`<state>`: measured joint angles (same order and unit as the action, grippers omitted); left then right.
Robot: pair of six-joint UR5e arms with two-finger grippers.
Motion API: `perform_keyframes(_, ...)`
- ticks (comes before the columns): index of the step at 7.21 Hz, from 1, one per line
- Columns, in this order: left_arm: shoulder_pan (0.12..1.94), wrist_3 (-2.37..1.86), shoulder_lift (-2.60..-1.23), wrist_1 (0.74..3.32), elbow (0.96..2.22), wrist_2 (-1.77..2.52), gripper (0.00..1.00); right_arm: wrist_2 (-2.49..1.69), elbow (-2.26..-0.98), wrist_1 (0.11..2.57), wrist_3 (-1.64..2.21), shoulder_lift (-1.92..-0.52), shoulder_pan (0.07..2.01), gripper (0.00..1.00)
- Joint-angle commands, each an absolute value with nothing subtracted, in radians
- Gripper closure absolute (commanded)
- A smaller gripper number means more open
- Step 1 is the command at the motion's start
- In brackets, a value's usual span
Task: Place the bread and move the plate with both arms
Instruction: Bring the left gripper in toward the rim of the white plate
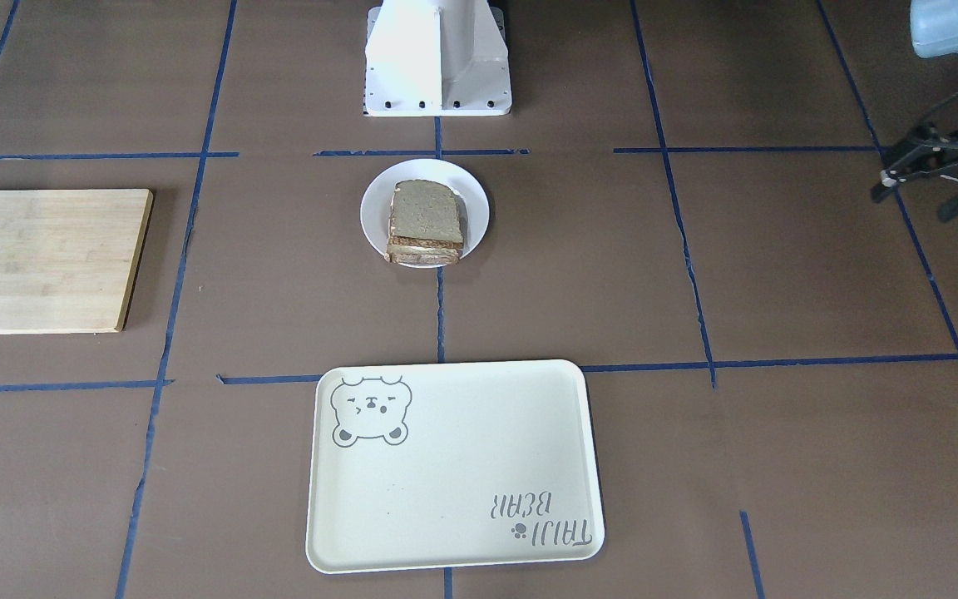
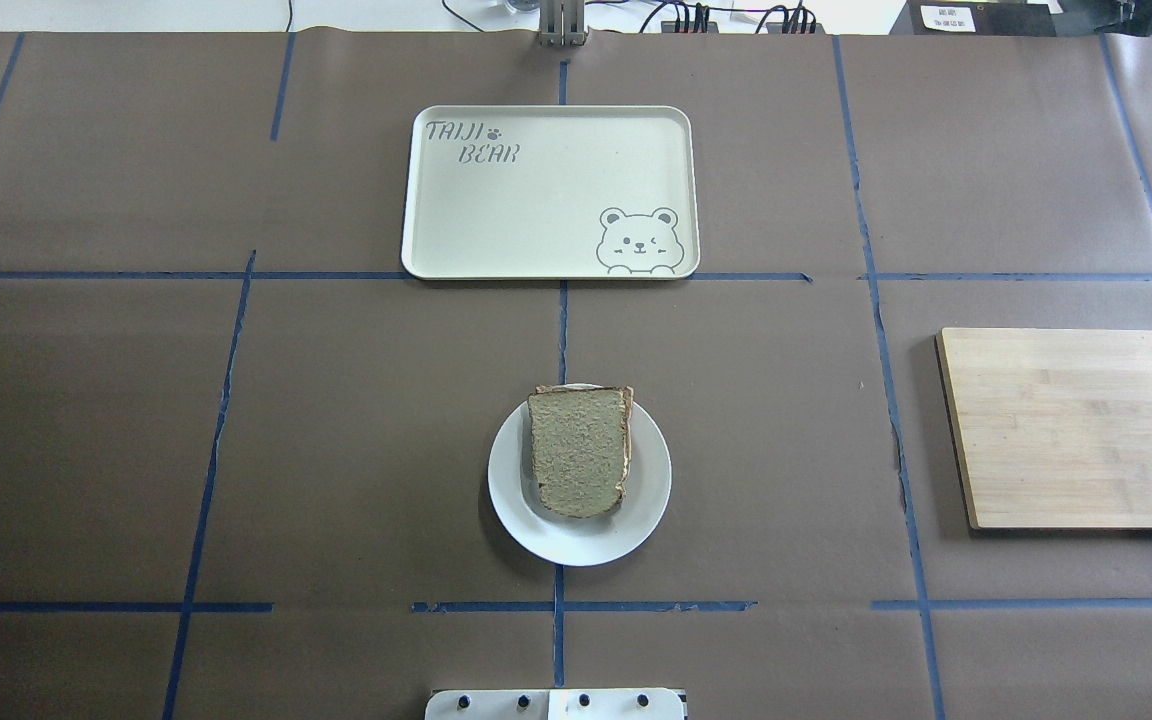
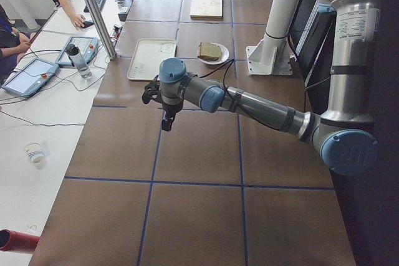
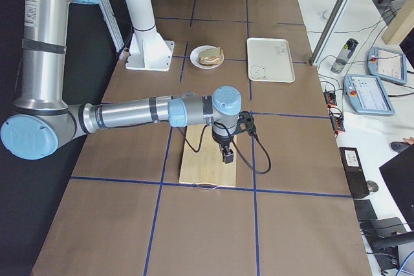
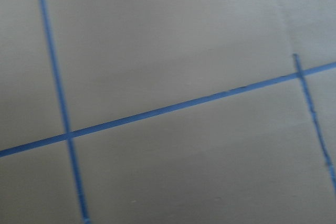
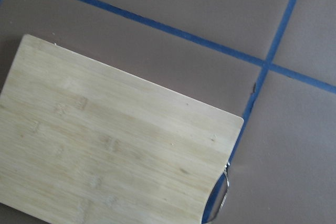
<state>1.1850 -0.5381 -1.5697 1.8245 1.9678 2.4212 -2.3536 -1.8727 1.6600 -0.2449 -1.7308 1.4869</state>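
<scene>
Bread (image 2: 576, 455) sat atop another slice (image 1: 421, 256) on plate (image 2: 576, 547), tabletop (image 2: 336, 450) middle near robot-side edge | placing looked done, plate move pending | left pincer (image 1: 911, 204) spread, empty, at left edge | right pincer (image 4: 228, 153) state: spread, empty

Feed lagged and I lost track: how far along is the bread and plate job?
Done: the bread lies atop a lower slice on the plate. In hand: nothing shows in either gripper. The left gripper hangs open off to the side, and the right gripper hovers over the cutting board. Left: moving the plate, which sits mid-table, probably to the bare tray.
</scene>
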Motion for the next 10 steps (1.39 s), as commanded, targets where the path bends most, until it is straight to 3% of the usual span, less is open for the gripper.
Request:
perform_keyframes(1, 0.97, -1.071, -1.583, 2.202, 1.976, 2.393, 0.0, -2.321, -1.87, 1.706, -0.29, -1.778, 1.519, 0.0)
perform_keyframes(5, 0.572, -1.646, -1.585, 2.65, 1.948, 1.836, 0.0, -2.324, -1.867, 1.707, -0.282, -1.775, 1.517, 0.0)
perform_keyframes(8, 0.406, -1.769, -1.679, 3.041, 1.699, 1.531, 0.0, -2.324, -1.868, 1.707, -0.282, -1.775, 1.517, 0.0)
perform_keyframes(10, 0.338, -1.784, -1.796, 3.082, 1.587, 1.468, 0.0, -2.324, -1.867, 1.707, -0.281, -1.775, 1.517, 0.0)
